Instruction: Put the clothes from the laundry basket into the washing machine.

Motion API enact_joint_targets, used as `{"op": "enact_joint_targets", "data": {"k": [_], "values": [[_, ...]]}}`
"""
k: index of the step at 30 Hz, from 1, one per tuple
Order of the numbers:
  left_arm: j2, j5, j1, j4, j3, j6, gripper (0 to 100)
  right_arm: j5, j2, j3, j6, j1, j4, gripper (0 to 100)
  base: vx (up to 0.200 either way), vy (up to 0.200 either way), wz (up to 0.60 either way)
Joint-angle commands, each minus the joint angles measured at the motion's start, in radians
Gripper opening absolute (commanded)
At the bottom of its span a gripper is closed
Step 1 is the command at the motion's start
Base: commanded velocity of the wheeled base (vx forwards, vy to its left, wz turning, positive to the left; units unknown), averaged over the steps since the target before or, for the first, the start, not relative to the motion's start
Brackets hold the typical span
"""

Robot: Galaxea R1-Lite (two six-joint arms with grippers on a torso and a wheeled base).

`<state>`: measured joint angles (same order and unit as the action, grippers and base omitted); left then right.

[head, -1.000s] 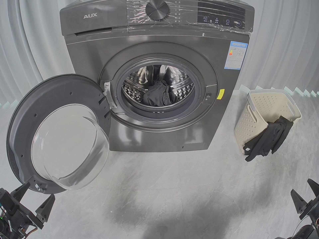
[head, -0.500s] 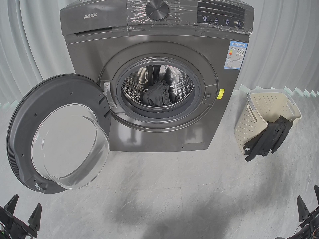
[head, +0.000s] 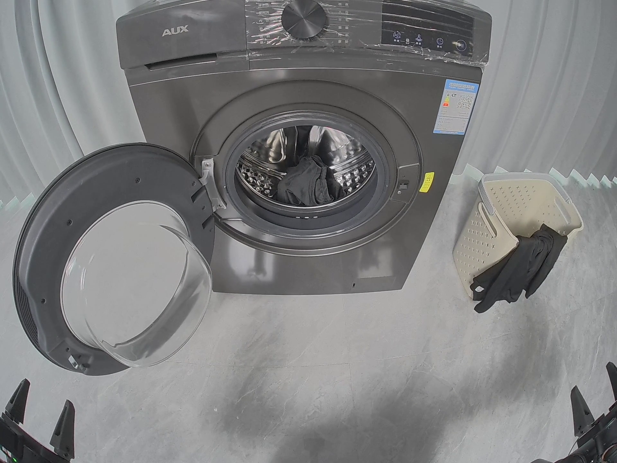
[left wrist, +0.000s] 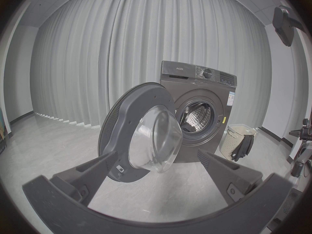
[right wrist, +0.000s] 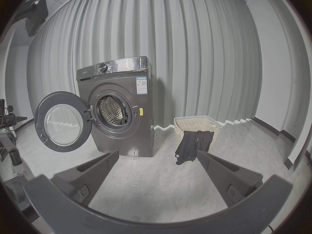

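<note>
A grey front-loading washing machine [head: 302, 136] stands ahead with its round door [head: 116, 258] swung wide to the left. A dark garment [head: 307, 181] lies inside the drum. To the right sits a cream laundry basket [head: 508, 210] with a black garment [head: 520, 268] draped over its front rim down to the floor. My left gripper [head: 40, 413] is low at the bottom left corner, open and empty, well short of the door. My right gripper [head: 598, 397] is at the bottom right corner, open and empty, some way in front of the basket.
Pale curtains [head: 553, 65] run behind the machine. The open door [left wrist: 139, 134] juts out over the floor on the left. Grey tiled floor [head: 334, 368] lies bare between the grippers and the machine.
Both grippers have drawn back toward the bottom corners of the head view. The machine, basket and garments have not moved.
</note>
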<state>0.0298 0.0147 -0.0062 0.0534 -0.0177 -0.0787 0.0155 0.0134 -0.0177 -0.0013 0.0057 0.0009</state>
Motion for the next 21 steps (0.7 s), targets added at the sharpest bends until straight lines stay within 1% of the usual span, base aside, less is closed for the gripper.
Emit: {"op": "enact_joint_targets", "data": {"k": [1,3,4,6,7,8,9,13,14,15,16,18,19,20,21], "values": [[-0.028,-0.013,0.006,-0.001,0.013,0.002,100,0.004,-0.010,0.016,-0.005,-0.003,0.001,100,0.000,-0.200,0.00],[-0.028,-0.028,0.005,-0.009,0.010,0.016,100,0.004,-0.010,0.016,-0.005,-0.001,0.001,100,0.000,-0.200,0.00],[-0.028,-0.022,0.006,-0.014,0.010,0.022,100,0.004,-0.010,0.016,-0.005,-0.001,0.001,100,0.000,-0.200,0.00],[-0.028,0.019,0.008,-0.032,0.005,0.037,100,0.004,-0.012,0.016,-0.005,-0.001,0.001,100,0.000,-0.200,0.00],[-0.028,0.042,0.006,-0.043,-0.001,0.039,100,0.004,-0.012,0.016,-0.005,-0.001,0.001,100,0.000,-0.200,0.00],[-0.030,0.077,0.005,-0.058,-0.008,0.039,100,0.004,-0.012,0.016,-0.005,-0.001,0.001,100,0.000,-0.200,0.00],[-0.030,0.096,0.005,-0.063,-0.010,0.040,100,0.004,-0.012,0.016,-0.005,-0.001,0.001,100,0.000,-0.200,0.00],[-0.030,0.111,0.008,-0.069,-0.010,0.045,100,0.003,-0.012,0.016,-0.003,-0.001,0.001,100,0.000,-0.200,0.00],[-0.030,0.119,0.006,-0.073,-0.013,0.066,100,0.000,-0.012,0.016,-0.002,-0.001,0.001,100,0.000,0.000,0.00],[-0.030,0.120,0.006,-0.073,-0.013,0.079,100,0.000,-0.012,0.016,-0.002,-0.001,0.001,100,0.000,0.000,0.00],[-0.030,0.110,0.006,-0.073,-0.013,0.082,100,0.000,-0.012,0.016,-0.002,-0.001,0.001,100,0.000,0.000,0.00],[-0.030,0.079,0.005,-0.073,-0.013,0.077,100,0.000,-0.012,0.016,-0.003,-0.001,0.001,100,0.000,0.000,0.00],[-0.028,-0.018,0.002,-0.076,-0.018,0.068,100,0.001,-0.012,0.016,-0.003,-0.001,0.001,100,0.000,0.000,0.00],[-0.028,-0.071,0.002,-0.076,-0.022,0.051,100,0.001,-0.012,0.016,-0.003,-0.001,0.001,100,0.000,0.000,0.00],[-0.030,-0.110,0.003,-0.075,-0.022,0.039,100,0.001,-0.012,0.016,-0.003,-0.001,0.001,100,0.000,0.000,0.00]]}}
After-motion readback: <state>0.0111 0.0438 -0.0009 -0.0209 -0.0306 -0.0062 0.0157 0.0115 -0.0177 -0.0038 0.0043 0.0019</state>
